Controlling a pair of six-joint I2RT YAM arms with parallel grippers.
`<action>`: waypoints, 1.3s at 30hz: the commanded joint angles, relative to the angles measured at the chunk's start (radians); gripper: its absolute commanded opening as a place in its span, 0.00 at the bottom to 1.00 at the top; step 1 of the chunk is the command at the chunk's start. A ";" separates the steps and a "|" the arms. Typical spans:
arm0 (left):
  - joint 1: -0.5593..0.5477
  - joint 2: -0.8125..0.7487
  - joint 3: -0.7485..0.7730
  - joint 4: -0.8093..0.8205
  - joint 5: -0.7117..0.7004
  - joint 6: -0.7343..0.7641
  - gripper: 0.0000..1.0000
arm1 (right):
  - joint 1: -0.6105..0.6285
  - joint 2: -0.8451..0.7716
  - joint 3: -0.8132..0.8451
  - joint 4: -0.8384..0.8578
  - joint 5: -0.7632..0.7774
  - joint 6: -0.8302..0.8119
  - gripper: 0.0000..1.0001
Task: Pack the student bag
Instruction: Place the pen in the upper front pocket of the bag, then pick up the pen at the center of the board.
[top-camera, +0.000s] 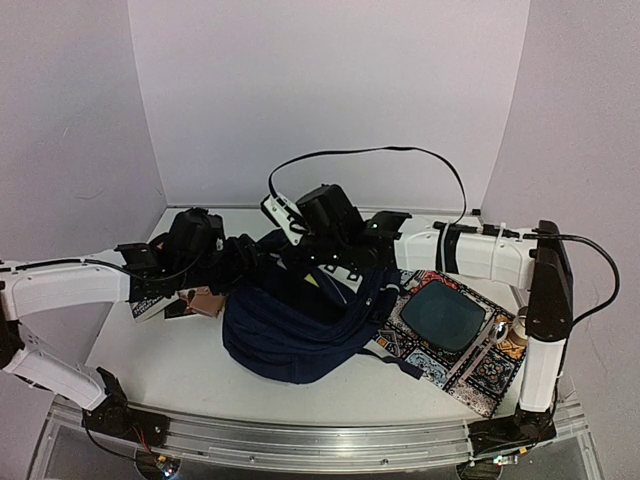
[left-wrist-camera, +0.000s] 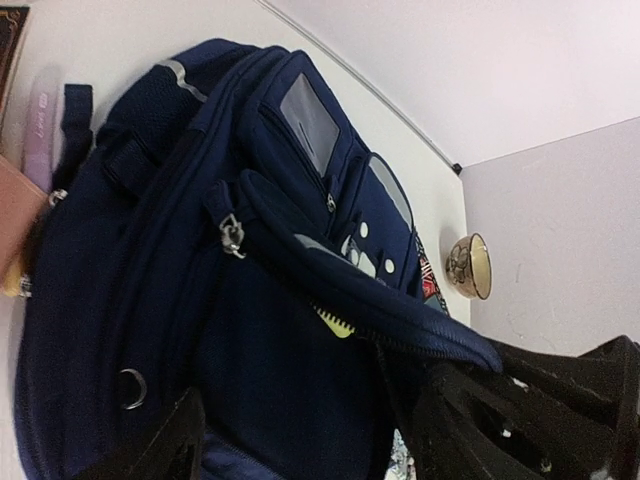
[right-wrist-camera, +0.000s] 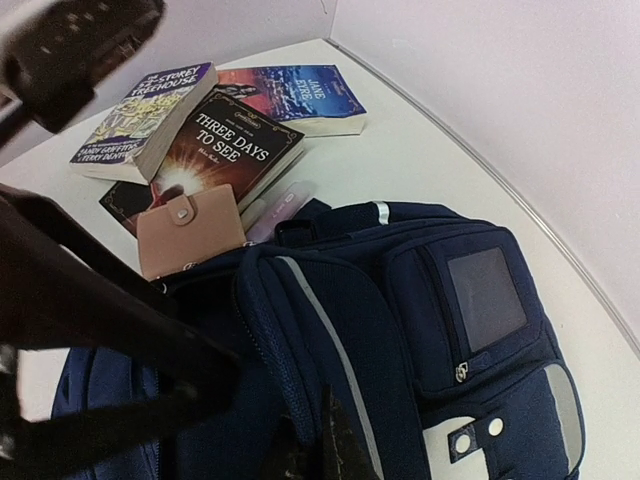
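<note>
Student bag lies at worktop centre, zip parted. My left claw stands spread astride its flap; my right claw, closed, grips that flap.

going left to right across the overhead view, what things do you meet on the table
books → wallet → backpack → patterned mat → small bowl
</note>
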 joint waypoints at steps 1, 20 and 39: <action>0.005 -0.113 -0.024 -0.191 -0.128 0.116 0.74 | -0.005 -0.069 -0.013 0.060 0.094 -0.003 0.00; 0.217 0.203 0.079 -0.286 -0.009 0.377 0.57 | -0.005 -0.071 -0.032 0.057 0.084 0.005 0.00; 0.322 0.446 0.164 -0.180 0.098 0.424 0.44 | -0.005 -0.052 -0.022 0.057 0.081 -0.003 0.00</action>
